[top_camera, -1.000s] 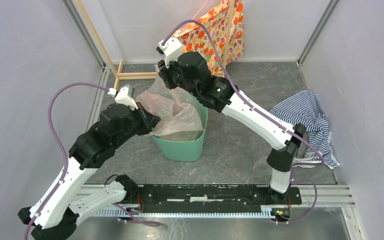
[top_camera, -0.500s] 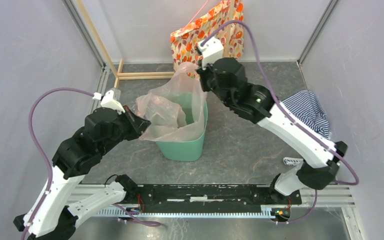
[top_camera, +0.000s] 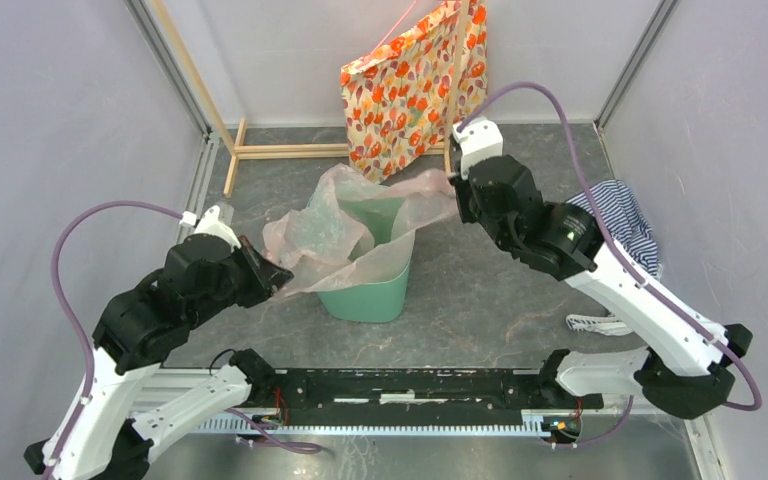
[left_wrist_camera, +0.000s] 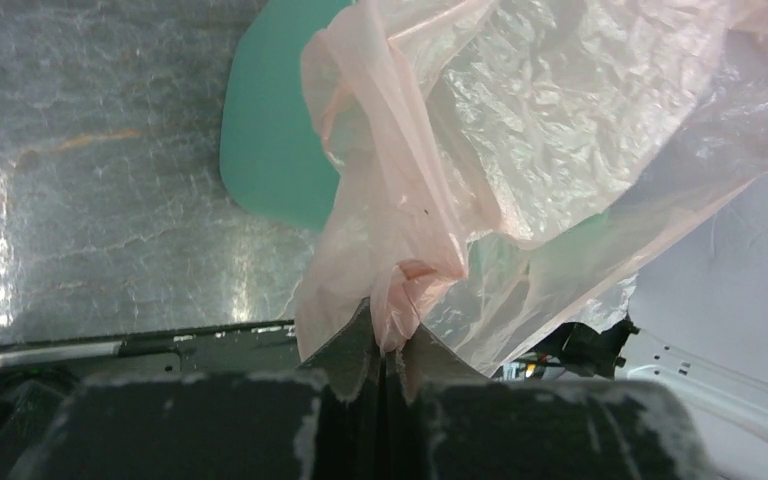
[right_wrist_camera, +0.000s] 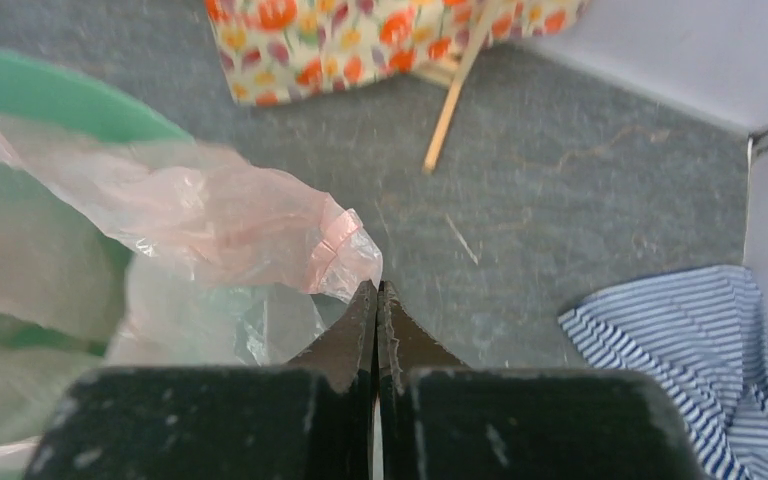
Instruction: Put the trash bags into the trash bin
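Observation:
The mint-green trash bin (top_camera: 370, 295) stands upright at mid floor. A translucent pink trash bag (top_camera: 330, 235) is spread over its mouth and stretched between both grippers. My left gripper (top_camera: 278, 278) is shut on the bag's bunched edge at the bin's left side; the left wrist view shows the pinch (left_wrist_camera: 388, 335), the bag (left_wrist_camera: 520, 120) and the bin (left_wrist_camera: 270, 150). My right gripper (top_camera: 454, 195) is shut at the bag's right edge, beyond the bin's far right corner. In the right wrist view its tips (right_wrist_camera: 376, 288) meet the corner of the bag (right_wrist_camera: 210, 210) beside the bin (right_wrist_camera: 50, 95).
An orange floral bag (top_camera: 415, 80) hangs from the wooden frame by the back wall, also in the right wrist view (right_wrist_camera: 380, 30). A striped cloth (top_camera: 615, 225) lies at the right wall. A wooden frame (top_camera: 260, 150) lies at the back left. Grey walls enclose the floor.
My right gripper has swung from the bin's back left to its right side, drawing the bag edge across the mouth. My left gripper has pulled its edge leftward and nearer.

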You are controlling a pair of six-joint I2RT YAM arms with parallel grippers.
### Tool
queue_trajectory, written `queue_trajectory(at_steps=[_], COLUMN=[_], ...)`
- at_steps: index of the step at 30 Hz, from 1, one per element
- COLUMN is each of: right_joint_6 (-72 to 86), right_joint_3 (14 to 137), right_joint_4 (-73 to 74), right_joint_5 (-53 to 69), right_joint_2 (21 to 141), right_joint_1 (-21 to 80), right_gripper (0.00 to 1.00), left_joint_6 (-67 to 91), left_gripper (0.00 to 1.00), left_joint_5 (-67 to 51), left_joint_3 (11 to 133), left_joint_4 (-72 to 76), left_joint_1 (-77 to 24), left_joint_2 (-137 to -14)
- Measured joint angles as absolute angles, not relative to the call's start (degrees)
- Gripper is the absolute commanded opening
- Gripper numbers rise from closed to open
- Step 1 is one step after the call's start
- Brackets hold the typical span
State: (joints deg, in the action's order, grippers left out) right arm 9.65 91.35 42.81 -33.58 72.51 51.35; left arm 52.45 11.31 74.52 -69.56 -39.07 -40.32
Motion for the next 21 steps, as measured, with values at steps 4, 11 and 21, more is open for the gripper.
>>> queue_trajectory(at_steps=[4, 11, 21], right_joint_6=[12.45, 16.67, 17.72], right_joint_3=[82.17, 67.61, 61.98], right_joint_4=[44.77, 45.95, 40.99], right_joint_5=[-32.75, -31.07, -33.21], right_joint_2=[67.88, 64.38, 64.95], right_joint_1=[51.37, 51.37, 51.35], right_gripper=[0.00, 0.00, 0.00], left_joint_6=[54.13, 56.93, 59.33], left_gripper=[0.02, 0.02, 0.02], left_joint_5=[10.24, 9.43, 17.93], left_joint_3=[72.05, 62.17, 54.94], left_joint_4=[-71.09, -71.81, -69.06], left_joint_1=[-39.07, -39.07, -39.07], left_joint_2=[-39.16, -34.87, -34.70])
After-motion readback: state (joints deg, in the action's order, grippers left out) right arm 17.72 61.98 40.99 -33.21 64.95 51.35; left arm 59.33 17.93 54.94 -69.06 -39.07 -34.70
